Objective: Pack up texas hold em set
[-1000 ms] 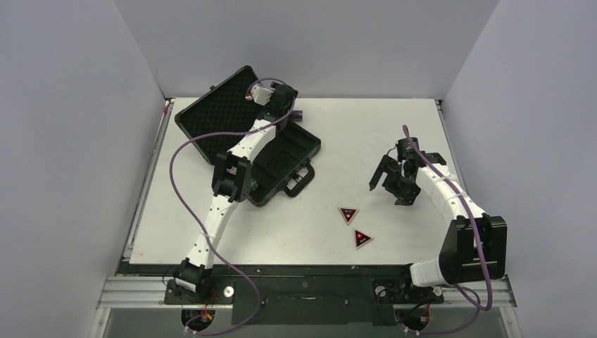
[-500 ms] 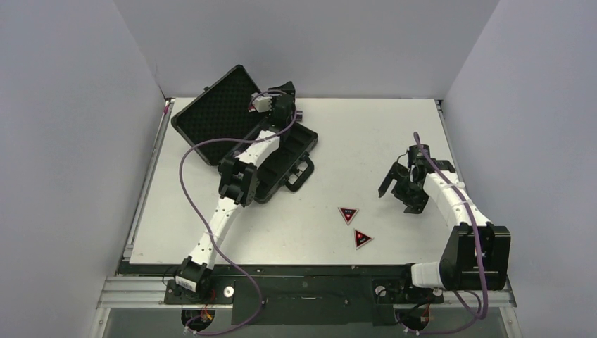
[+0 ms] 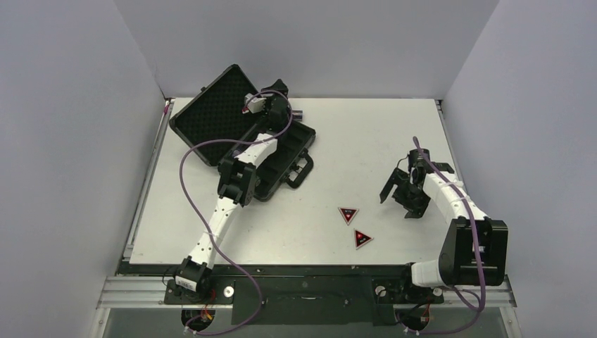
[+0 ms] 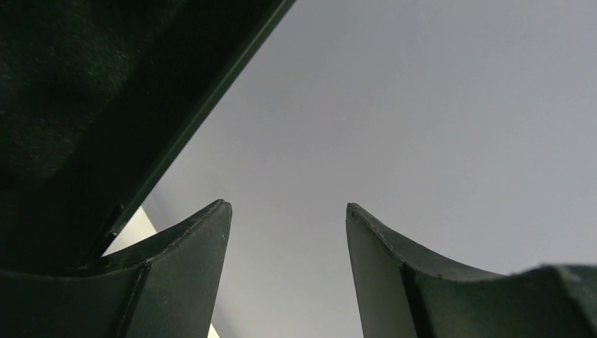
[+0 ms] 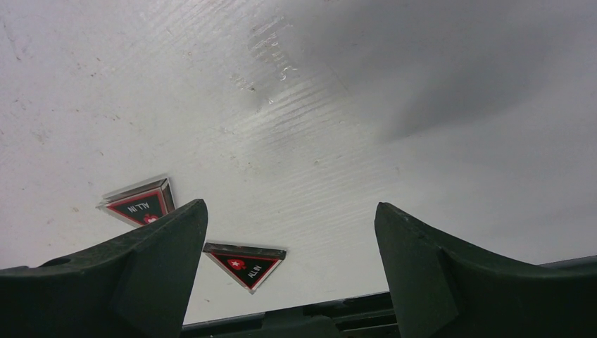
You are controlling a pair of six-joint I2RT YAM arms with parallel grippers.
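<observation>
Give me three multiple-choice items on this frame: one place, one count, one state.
1. Where is the case?
A. far left of the table
B. near right
C. centre

2. How many triangular tokens lie on the table?
A. one
B. two
C. four

3. The right gripper is:
A. open, empty
B. shut on a token
C. shut on the case handle

Key:
1 A: the case sits in the far left corner, by the left wall.
2 B: two red-and-black triangles lie side by side near the front.
3 A: its jaws stand wide apart with only bare table between them.
</observation>
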